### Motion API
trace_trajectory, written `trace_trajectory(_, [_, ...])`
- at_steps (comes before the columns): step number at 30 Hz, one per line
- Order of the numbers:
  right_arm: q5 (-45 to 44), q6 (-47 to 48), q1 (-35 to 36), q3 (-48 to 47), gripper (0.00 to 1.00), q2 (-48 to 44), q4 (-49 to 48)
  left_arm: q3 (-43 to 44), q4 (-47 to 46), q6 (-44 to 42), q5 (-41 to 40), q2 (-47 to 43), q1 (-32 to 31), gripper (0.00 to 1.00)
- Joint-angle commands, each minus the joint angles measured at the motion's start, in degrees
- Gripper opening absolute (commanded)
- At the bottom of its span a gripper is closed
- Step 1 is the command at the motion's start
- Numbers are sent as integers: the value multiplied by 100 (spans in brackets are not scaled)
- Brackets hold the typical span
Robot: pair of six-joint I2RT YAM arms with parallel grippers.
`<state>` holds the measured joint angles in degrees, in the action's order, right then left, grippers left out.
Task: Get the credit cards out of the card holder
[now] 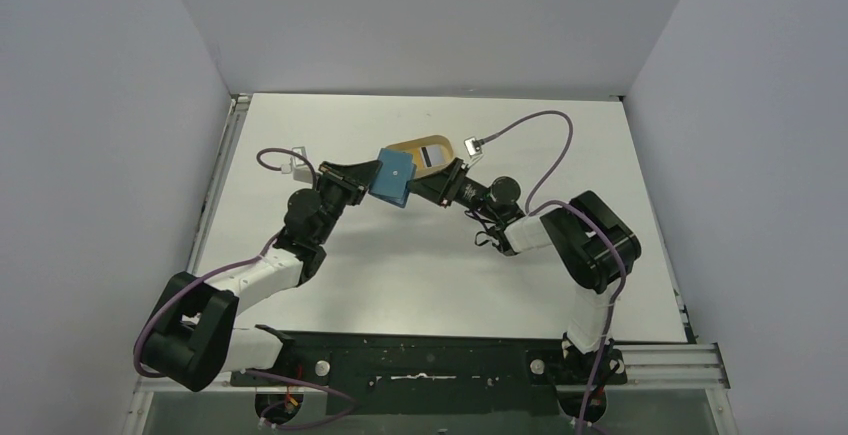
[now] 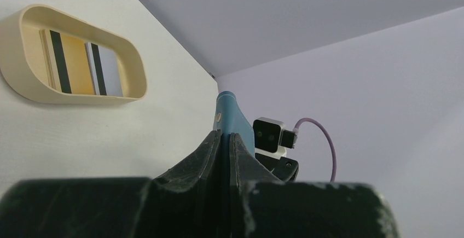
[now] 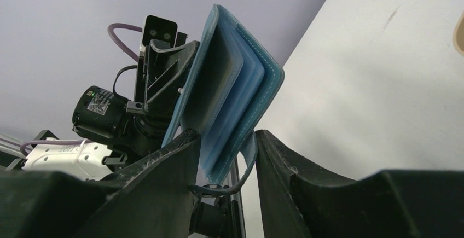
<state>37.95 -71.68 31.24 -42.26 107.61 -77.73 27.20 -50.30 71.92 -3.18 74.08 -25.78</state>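
Top view: the card holder [image 1: 394, 177] hangs above the desk [image 1: 330, 285] between both arms, beside the tray [image 1: 405, 143]. Left wrist: the left gripper [image 2: 225, 135] has its jaws clamped on the cover edge, and credit cards [image 2: 82, 63] lie in the tray. Right wrist: the right gripper [image 3: 225, 137] has its jaws gaping astride the pockets. They look soft, floppy and light, so I'd pinch near the spine.

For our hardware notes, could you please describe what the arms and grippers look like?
The left arm and right arm have bulky black joints and white links, with purple cables looping alongside. The left gripper and right gripper are black, tapered and scuffed.
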Motion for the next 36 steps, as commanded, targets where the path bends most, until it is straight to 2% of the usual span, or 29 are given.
trace_trajectory(1, [-60, 54, 74, -221, 41, 120, -538, -13, -604, 109, 30, -41, 20, 0])
trace_trajectory(17, [-135, 40, -2, 35, 45, 205, -720, -101, -542, 131, 116, -191, 219, 0])
trace_trajectory(36, [-206, 97, 169, -257, 42, 502, -603, -84, -700, 217, 229, -83, 258, 0])
